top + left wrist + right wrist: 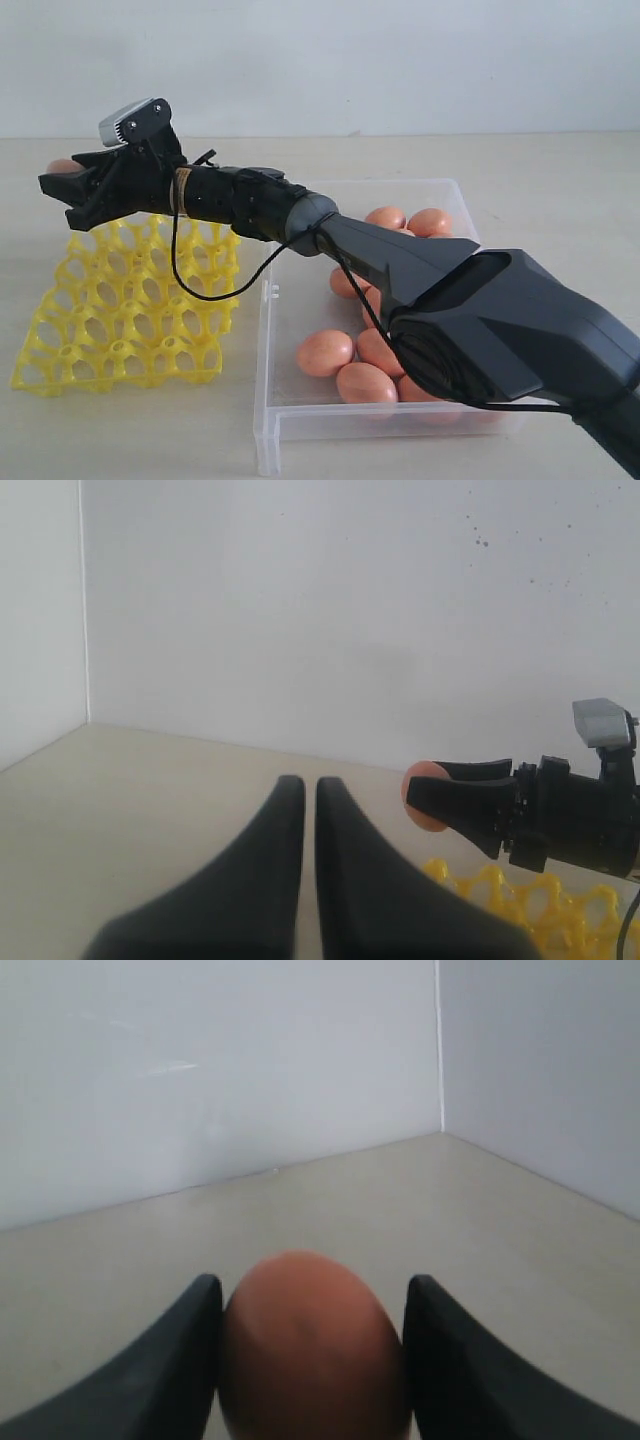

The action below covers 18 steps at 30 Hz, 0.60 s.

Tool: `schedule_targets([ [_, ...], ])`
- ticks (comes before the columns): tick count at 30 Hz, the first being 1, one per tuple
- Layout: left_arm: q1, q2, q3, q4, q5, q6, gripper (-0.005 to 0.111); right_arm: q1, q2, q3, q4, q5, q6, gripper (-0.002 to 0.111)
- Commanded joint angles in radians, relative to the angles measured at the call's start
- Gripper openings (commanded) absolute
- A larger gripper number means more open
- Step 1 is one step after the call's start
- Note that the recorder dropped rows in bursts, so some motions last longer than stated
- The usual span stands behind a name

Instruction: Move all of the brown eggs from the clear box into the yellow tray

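The right end effector (60, 184) has one smooth orange-brown egg (315, 1350) pinched between its fingers, up over the far edge of the bright yellow plastic egg tray (120, 322). The other brown eggs (325, 352) sit in the clear plastic box (266, 400) right beside the tray on the desk (560, 190). The left end effector (310, 792) has its jaws pressed together, holding nothing.

A flat, matte beige tabletop (560, 180) fills the lower part of the exterior view. It runs back to a plain, pale grey-white wall (350, 60), and the two meet in a straight horizontal line. In the left wrist view a narrow white side wall panel (40, 610) joins the broader wall at a vertical corner seam (83, 600). A scatter of small dark specks (480, 542) marks the broader wall, perhaps dirt, though they are too small to tell. The right wrist view shows another vertical wall corner (438, 1050) and a faint pale streak (170, 1067) on the wall surface.
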Motion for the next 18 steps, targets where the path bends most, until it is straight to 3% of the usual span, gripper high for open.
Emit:
schedule_targets([
  [1,0.001,0.001,0.004,-0.011,-0.001,-0.011,0.004,0.008,-0.008,-0.007,-0.055,0.033,0.001,0.0],
  [18,0.001,0.001,0.004,-0.011,0.0,-0.011,0.004,0.008,0.0,-0.007,-0.049,0.051,0.099,0.0],
])
